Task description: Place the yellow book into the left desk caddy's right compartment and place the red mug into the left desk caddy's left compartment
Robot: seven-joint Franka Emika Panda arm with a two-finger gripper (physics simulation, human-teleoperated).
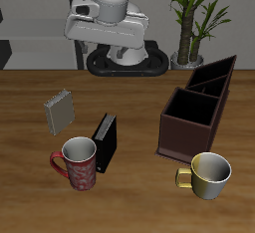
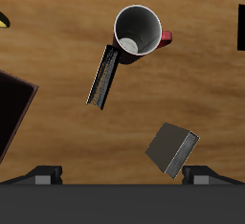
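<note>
Exterior view: red mug [image 1: 78,163] stands beside a black book [image 1: 105,142], yellow book [image 1: 60,111] farther back; end effector state cannot be told.

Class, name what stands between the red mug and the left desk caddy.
A black book, upright beside the red mug; beyond it, bare table up to the left desk caddy, per exterior view.

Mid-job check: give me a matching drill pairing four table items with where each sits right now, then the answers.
Things:
1. small grey-tan book
2. red speckled mug
3. shiny yellowish-cream mug
4. thick black book

Places:
A. just in front of the dark brown desk caddy
B. standing on edge right beside the red mug
C. farther back than the red mug, lying apart from it
D. close to the table's front edge, next to the black book

Pairs: 1-C, 2-D, 3-A, 4-B
</note>
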